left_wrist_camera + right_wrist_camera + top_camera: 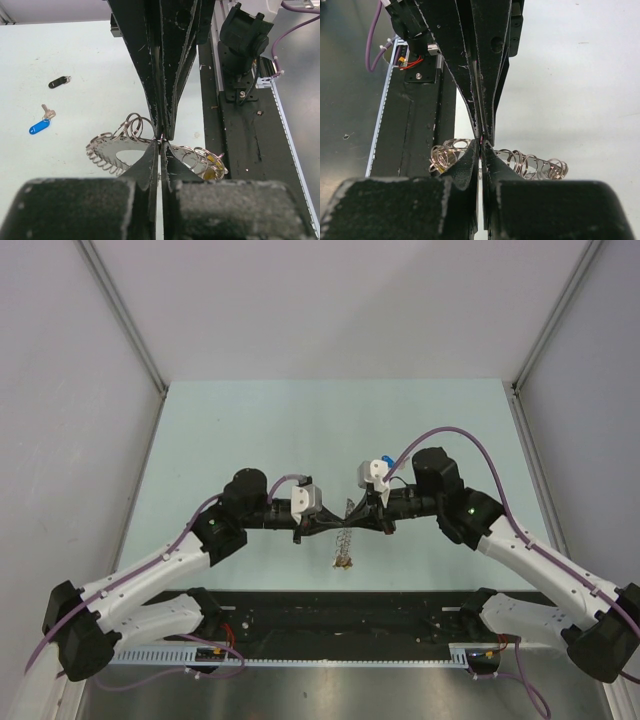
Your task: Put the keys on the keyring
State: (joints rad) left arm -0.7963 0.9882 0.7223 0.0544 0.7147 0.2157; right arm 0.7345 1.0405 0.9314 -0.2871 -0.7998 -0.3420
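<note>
The keyring [344, 543], a silvery coil of wire loops, hangs well above the table between both arms. My left gripper [161, 144] is shut on its rim, and my right gripper [481, 146] is shut on the same spot from the opposite side, tips almost touching. In the top view, the left gripper [332, 524] and right gripper [358, 520] meet over the ring. The keyring [107, 150] carries a yellow key [212, 161] among its loops at the near end. A blue key [39, 126] and a black key [59, 82] lie loose on the table beyond the ring.
The black base rail [340, 610] runs along the table's near edge, well under the ring's lower end. A black mount post [242, 45] stands on it in the left wrist view. Grey walls [110, 330] enclose the pale green table [330, 420].
</note>
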